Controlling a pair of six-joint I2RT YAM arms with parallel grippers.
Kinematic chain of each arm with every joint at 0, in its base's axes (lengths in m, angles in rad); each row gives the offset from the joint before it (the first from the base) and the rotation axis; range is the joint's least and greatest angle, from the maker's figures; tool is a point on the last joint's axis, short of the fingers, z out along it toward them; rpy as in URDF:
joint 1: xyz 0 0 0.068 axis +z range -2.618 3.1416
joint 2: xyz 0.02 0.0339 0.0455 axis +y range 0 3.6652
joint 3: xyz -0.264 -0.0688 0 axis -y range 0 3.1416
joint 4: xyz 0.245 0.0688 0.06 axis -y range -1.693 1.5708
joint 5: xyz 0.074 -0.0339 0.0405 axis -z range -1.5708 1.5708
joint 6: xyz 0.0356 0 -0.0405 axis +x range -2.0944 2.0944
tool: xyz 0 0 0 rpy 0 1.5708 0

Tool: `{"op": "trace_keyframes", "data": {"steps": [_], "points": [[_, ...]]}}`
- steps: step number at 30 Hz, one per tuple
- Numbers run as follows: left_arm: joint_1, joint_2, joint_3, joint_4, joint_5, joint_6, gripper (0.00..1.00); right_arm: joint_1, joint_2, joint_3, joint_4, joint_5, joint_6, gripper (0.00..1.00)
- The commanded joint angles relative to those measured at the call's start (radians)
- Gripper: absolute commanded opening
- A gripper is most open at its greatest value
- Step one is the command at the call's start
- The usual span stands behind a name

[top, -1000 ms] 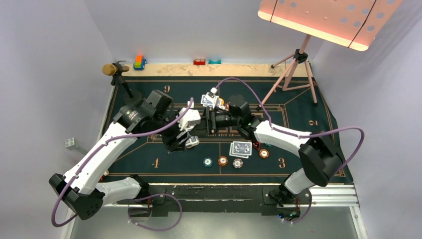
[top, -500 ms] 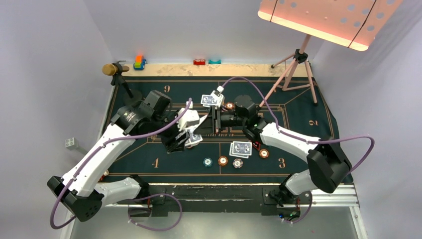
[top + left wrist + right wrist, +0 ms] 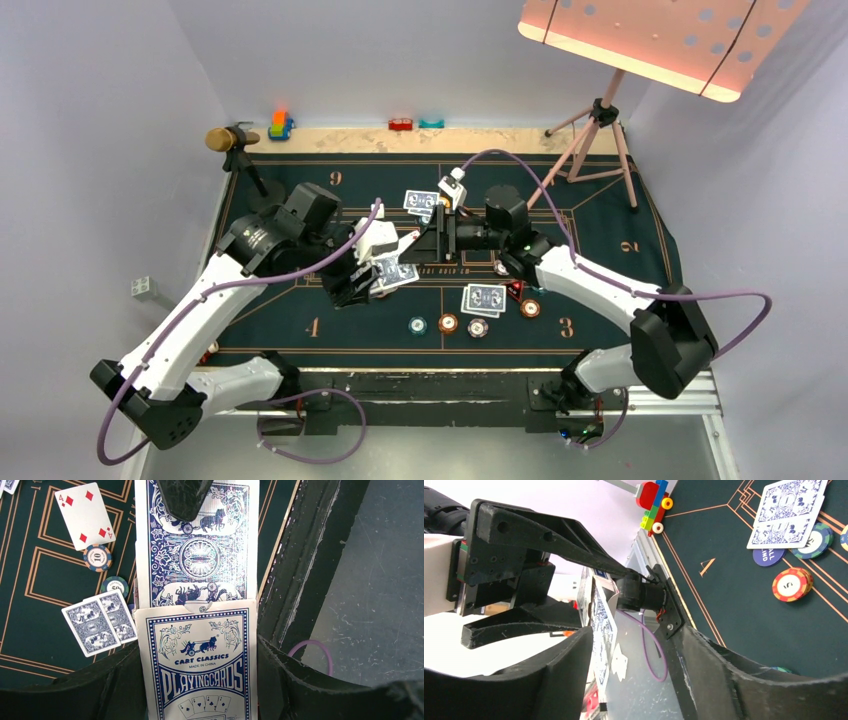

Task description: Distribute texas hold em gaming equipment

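Observation:
My left gripper (image 3: 199, 680) is shut on a white and blue playing card box (image 3: 200, 665), held above the green felt. A blue-backed card (image 3: 197, 545) sticks half out of the box's top. My right gripper (image 3: 636, 645) faces it, open, with that card's edge (image 3: 601, 625) against one finger and a wide gap to the other. Two face-down cards (image 3: 484, 298) lie near the front, and another pair (image 3: 421, 202) lies further back. A teal chip (image 3: 417, 325), an orange chip (image 3: 448, 323) and a striped chip (image 3: 478, 327) sit in a row.
A gold-headed microphone (image 3: 222, 138) stands at the mat's far left corner. A pink tripod (image 3: 590, 140) with a light panel stands at the far right. Toy blocks (image 3: 280, 124) line the back edge. A four of diamonds (image 3: 85, 515) lies face up beside a chip (image 3: 97, 557).
My right arm has shifted right, and its jaws narrowed then widened again. More of the blue-backed card shows out of the box. The left gripper has kept its hold.

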Motion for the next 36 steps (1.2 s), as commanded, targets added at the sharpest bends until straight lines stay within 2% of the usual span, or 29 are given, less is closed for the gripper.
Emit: {"op": "trace_keyframes", "data": {"steps": [1,4,9,21,28,36], "points": [[0.003,-0.019,0.017,0.031,0.032,-0.010,0.00,0.000,0.001,-0.001,0.027,-0.013,0.010,0.74],[0.004,-0.015,0.020,0.030,0.032,-0.010,0.00,0.018,0.020,0.010,0.055,-0.019,0.028,0.79],[0.004,-0.008,0.020,0.033,0.032,-0.011,0.00,0.063,0.055,0.037,0.073,-0.012,0.047,0.79],[0.004,-0.008,0.018,0.035,0.032,-0.013,0.00,0.014,-0.045,0.017,-0.058,0.026,-0.008,0.57],[0.003,-0.013,0.017,0.031,0.032,-0.014,0.00,-0.006,-0.073,0.001,-0.079,0.017,-0.008,0.31],[0.004,-0.018,0.012,0.031,0.031,-0.013,0.00,-0.026,-0.116,0.041,-0.177,0.028,-0.054,0.26]]}}
